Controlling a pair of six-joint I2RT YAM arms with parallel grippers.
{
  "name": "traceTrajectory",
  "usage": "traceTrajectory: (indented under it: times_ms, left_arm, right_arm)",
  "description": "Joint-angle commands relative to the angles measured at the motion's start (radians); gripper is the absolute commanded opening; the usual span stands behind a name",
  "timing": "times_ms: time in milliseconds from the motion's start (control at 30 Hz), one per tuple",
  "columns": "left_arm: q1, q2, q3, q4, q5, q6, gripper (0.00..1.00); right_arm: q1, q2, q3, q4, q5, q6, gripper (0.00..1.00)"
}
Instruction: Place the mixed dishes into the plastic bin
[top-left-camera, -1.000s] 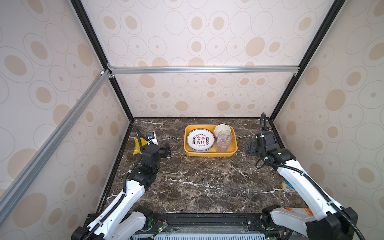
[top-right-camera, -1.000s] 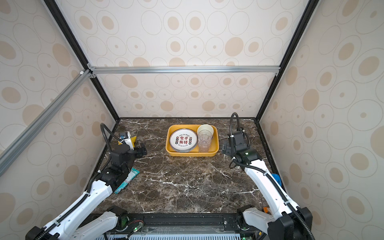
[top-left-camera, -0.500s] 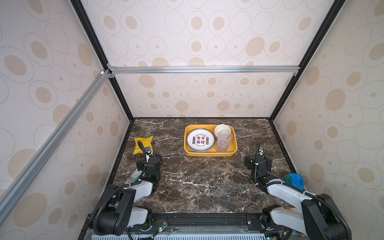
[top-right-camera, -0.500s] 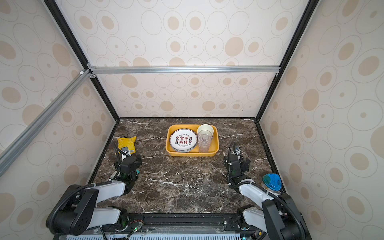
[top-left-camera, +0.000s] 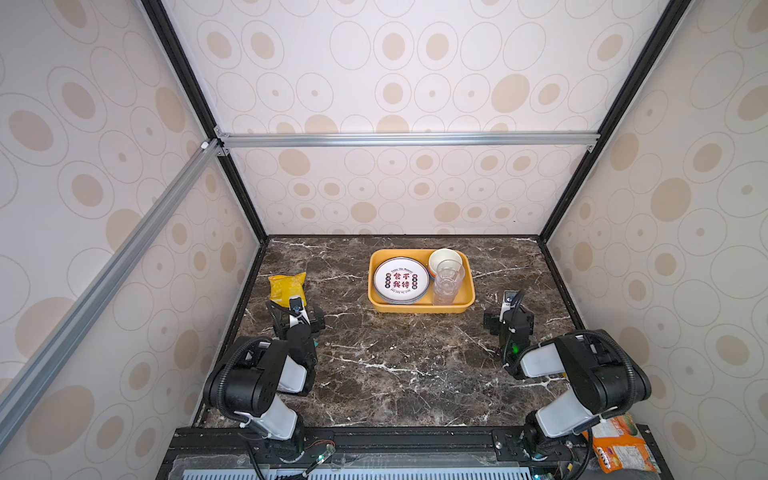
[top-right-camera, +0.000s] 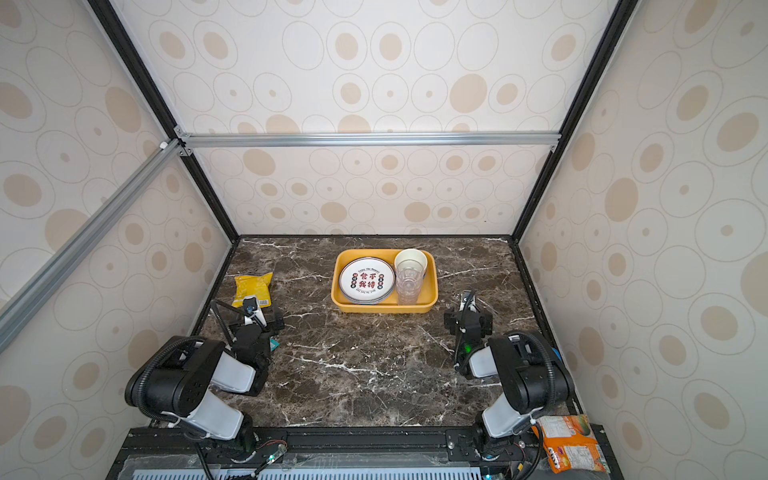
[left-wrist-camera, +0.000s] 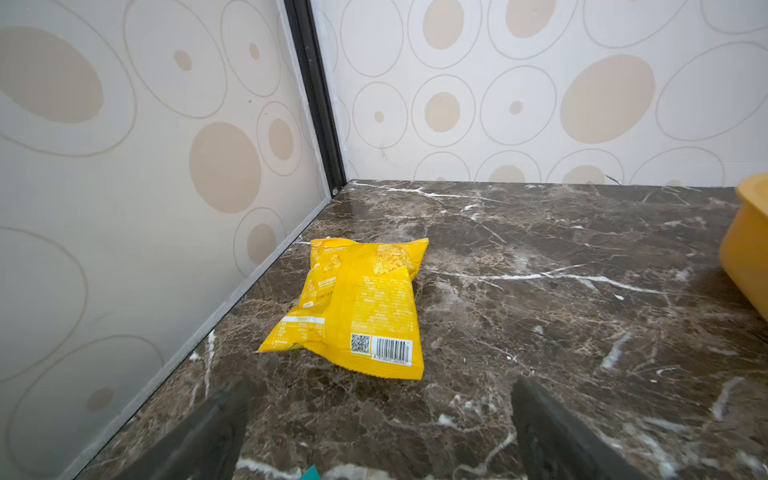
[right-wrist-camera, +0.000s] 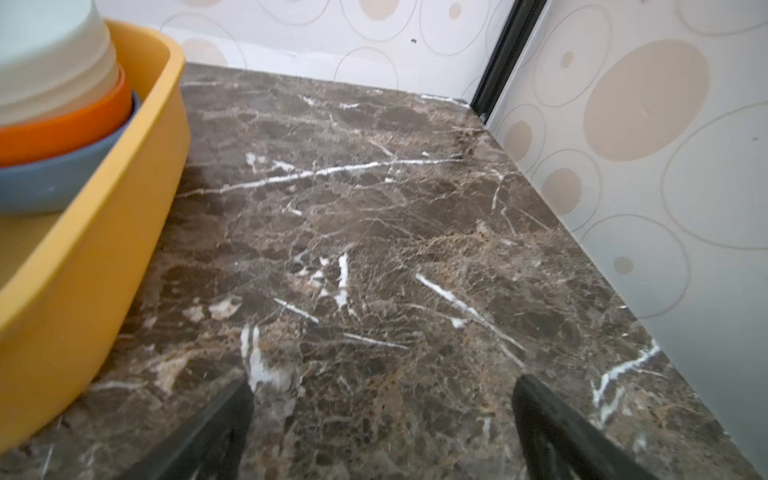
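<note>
The plastic bin (top-left-camera: 419, 308) sat toward the far middle of the tabletop (top-left-camera: 395, 374), out ahead of both arms. It was well apart from the left jaws, which pointed at the yellow snack bag (left-wrist-camera: 361, 307) lying just ahead of them by the left wall. It was nearer the right jaws, whose wrist view caught the bin (right-wrist-camera: 104, 249) off to one side, not touching. Both pairs of jaws stood wide apart with only bare marble between them, gripping nothing. A second before, the left arm (top-left-camera: 257, 378) and right arm (top-left-camera: 590, 370) had been stretched forward, the left jaws by the snack bag and the right jaws up beside the bin's right end; since then both had folded back toward the near edge, jaws as wide as before, while the bin and its load had not shifted. The bin was a shallow yellow-orange tray with rounded corners. In both top views its left half held a stack of printed plates (top-left-camera: 401, 279), white with red and black characters. At its far right a white bowl (top-left-camera: 444, 258) nested in an orange bowl (right-wrist-camera: 70, 129) and a blue bowl (right-wrist-camera: 50, 183), and in front of them stood stacked clear ribbed cups (top-left-camera: 446, 286)
</note>
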Motion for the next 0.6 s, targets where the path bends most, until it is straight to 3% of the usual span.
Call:
traceTrajectory:
  times_ms: [0, 300, 433, 567]
  left_arm:
    - [0.013, -0.012, 0.030, 0.024, 0.046, 0.020, 0.98]
    - [0.013, 0.007, 0.030, 0.057, 0.045, 0.031, 0.98]
    - [0.036, -0.002, 0.061, -0.022, 0.104, 0.013, 0.98]
    - [0.031, -0.004, 0.034, 0.036, 0.126, 0.032, 0.98]
  right_arm:
    - [-0.037, -0.019, 0.067, -0.004, -0.072, 0.005, 1.00]
    - [-0.036, -0.036, 0.072, -0.049, -0.077, 0.009, 1.00]
    - [-0.035, -0.034, 0.072, -0.045, -0.078, 0.007, 1.00]
    - [-0.034, -0.034, 0.073, -0.045, -0.078, 0.008, 1.00]
